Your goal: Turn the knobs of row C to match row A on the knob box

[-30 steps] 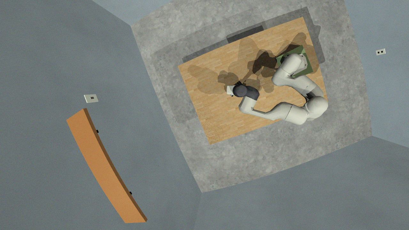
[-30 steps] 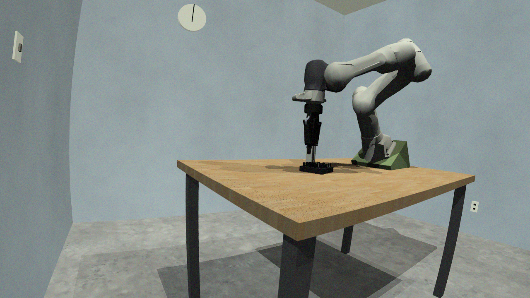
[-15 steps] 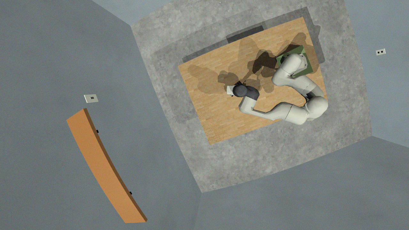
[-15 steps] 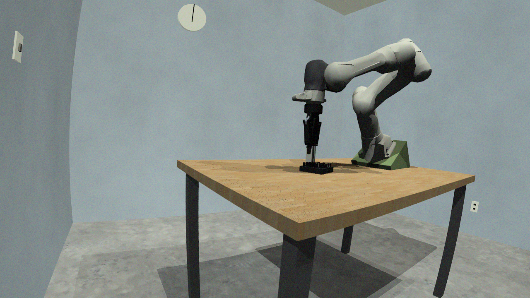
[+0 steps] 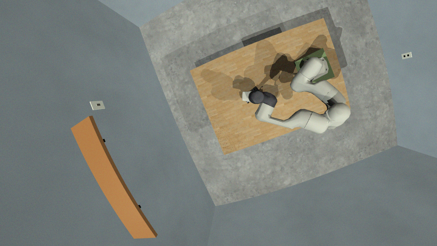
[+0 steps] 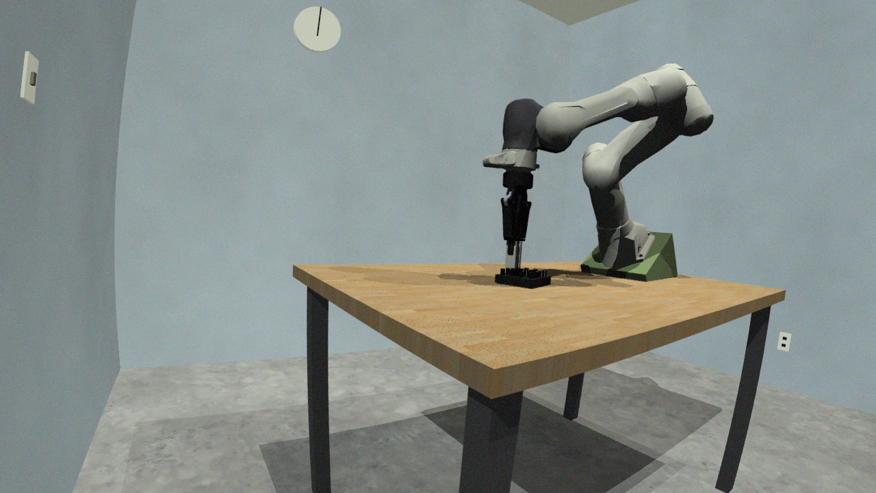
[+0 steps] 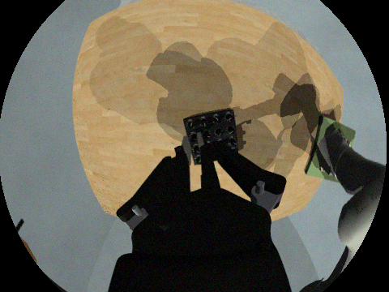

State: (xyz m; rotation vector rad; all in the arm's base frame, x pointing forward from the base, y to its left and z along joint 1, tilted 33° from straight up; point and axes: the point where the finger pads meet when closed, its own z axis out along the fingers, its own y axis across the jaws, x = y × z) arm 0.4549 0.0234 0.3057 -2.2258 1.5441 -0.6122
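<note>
The black knob box (image 6: 522,278) stands on the wooden table; in the wrist view (image 7: 212,135) it is small and dark, and I cannot read its white lines or names. My gripper (image 6: 513,262) points straight down, its fingertips at the knob tops at the box's left end in this view. In the wrist view the fingers (image 7: 201,154) stand close together with only a narrow gap, over the box's near edge. I cannot tell which knob lies under them or whether they touch it. From above, the wrist (image 5: 258,97) hides most of the box.
The arm's green base (image 6: 636,260) sits at the table's far right edge, behind the box. The table edge (image 6: 391,324) runs in front. A wall clock (image 6: 316,28) hangs high behind.
</note>
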